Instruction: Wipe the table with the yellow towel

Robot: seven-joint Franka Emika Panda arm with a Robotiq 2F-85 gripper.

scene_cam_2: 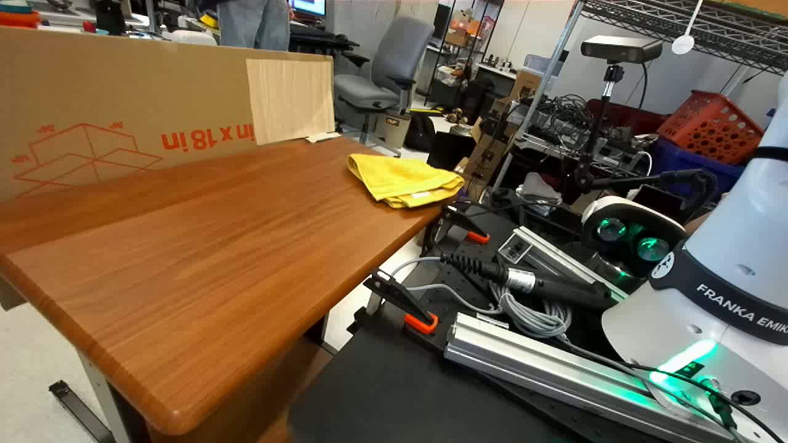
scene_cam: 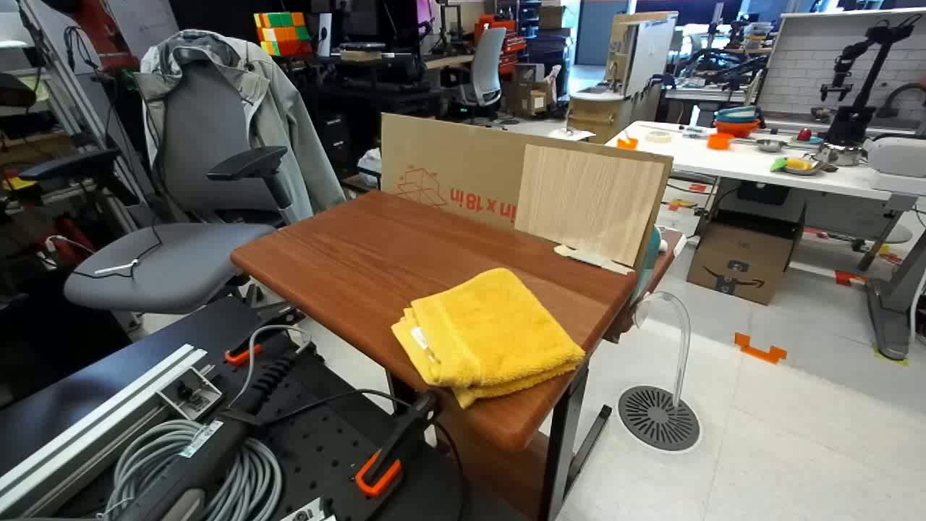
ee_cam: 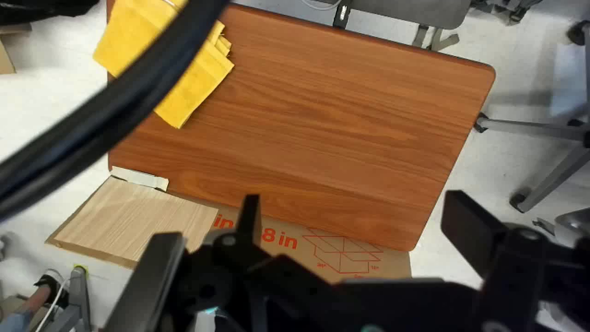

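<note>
A folded yellow towel lies on the brown wooden table in both exterior views, the towel (scene_cam: 499, 333) near one corner of the table (scene_cam: 362, 246). The towel (scene_cam_2: 403, 179) sits at the end of the table (scene_cam_2: 203, 258) by the black bench. In the wrist view the towel (ee_cam: 196, 87) is at the upper left of the table (ee_cam: 322, 124), partly hidden behind a black cable. My gripper (ee_cam: 352, 198) is open, its two fingers wide apart with nothing between them. It is above the table, away from the towel. The exterior views do not show the gripper.
A cardboard panel (scene_cam: 448, 166) stands along one long table edge, with a pale wood-grain square (scene_cam: 589, 202) on it. Black clamps with orange handles (scene_cam_2: 420, 321) sit between bench and table. A grey chair (scene_cam: 173, 260) stands near the table. A black cable (ee_cam: 115, 106) crosses the wrist view.
</note>
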